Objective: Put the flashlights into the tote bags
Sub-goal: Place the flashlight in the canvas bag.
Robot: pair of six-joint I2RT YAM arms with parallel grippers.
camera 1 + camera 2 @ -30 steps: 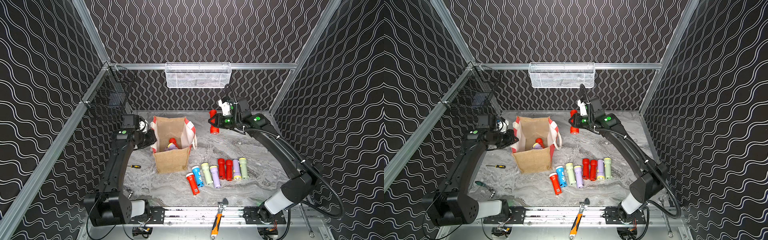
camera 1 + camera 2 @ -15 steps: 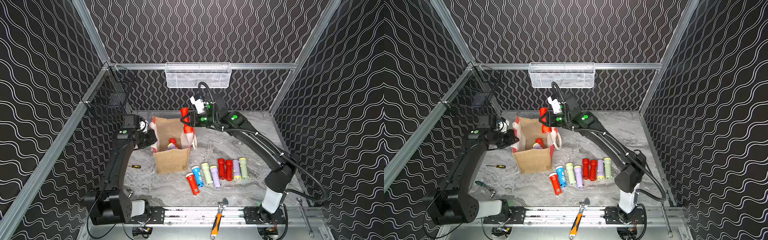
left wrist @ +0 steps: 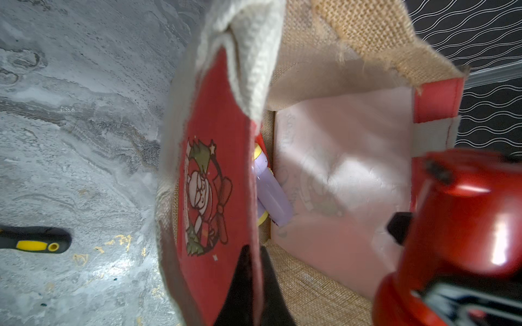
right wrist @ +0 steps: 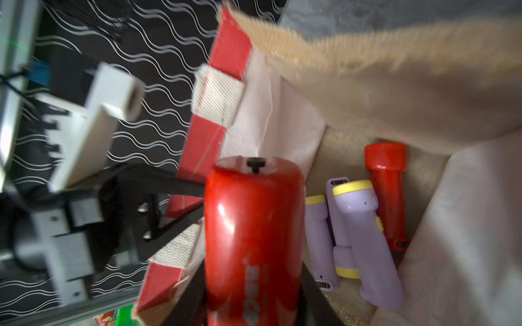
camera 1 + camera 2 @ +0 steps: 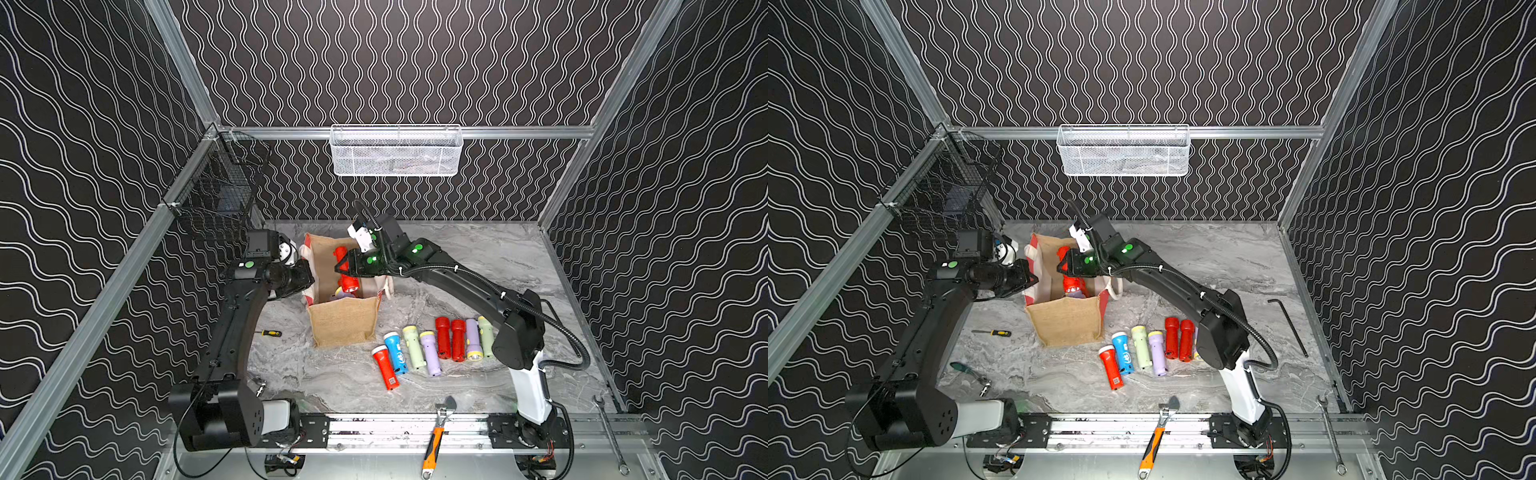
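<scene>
Burlap of the tote bag [image 5: 343, 322] stands open on the marbled table [image 5: 478, 257], with both grippers at its mouth. The left gripper [image 3: 253, 271] has its jaws together on the rim of the bag's red panel [image 3: 206, 183]. One black finger sits outside the fabric and one inside, so the wall is pinched between them.

The right gripper [image 5: 344, 269] is clamped on a red flashlight [image 5: 351, 283], which stands roughly upright between the jaws at the bag's opening. In both top views its lower end falls within the outline of the mouth; how deep it reaches cannot be told. From the right wrist, its glossy body [image 4: 251, 225] fills the gap between the 2 fingers.

Past the right jaws, on the bag's floor, lie 3 lilac flashlights [image 4: 364, 248] side by side and a second red flashlight [image 4: 387, 197] just beside them. The left wrist view shows one lilac body just inside the pinched wall, close to the left jaws.

Well apart from both sets of jaws, 8 loose flashlights [image 5: 430, 353] lie in a row on the table outside the bag: red, blue, pale green, lilac, red, red, lilac, pale green. A yellow-and-black screwdriver [image 3: 34, 242] lies on the table on the outer side of the left jaws, clear of the bag.
</scene>
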